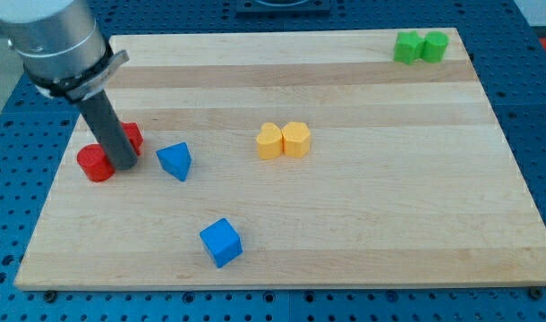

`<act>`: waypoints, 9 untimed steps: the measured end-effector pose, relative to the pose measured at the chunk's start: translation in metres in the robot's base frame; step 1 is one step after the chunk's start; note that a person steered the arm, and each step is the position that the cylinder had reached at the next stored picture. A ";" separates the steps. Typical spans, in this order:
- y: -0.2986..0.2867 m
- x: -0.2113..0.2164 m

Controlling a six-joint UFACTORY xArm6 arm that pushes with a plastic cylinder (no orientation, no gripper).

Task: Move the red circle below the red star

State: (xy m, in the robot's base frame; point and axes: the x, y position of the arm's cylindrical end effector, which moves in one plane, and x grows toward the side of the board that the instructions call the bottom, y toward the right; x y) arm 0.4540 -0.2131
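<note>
The red circle (95,163) lies at the view's left on the wooden board (362,224). The red star (132,136) sits just up and to the right of it, partly hidden behind the dark rod. My tip (125,165) rests on the board between the two red blocks, at the circle's right side and just below the star.
A blue triangle (175,161) lies right of my tip. A blue cube (221,242) sits toward the view's bottom. A yellow heart (269,141) and a yellow hexagon (296,139) touch near the middle. Two green blocks (421,46) sit at the top right.
</note>
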 end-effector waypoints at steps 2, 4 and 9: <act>-0.002 0.004; -0.003 0.099; -0.046 0.000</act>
State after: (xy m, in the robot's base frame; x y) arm 0.4540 -0.2595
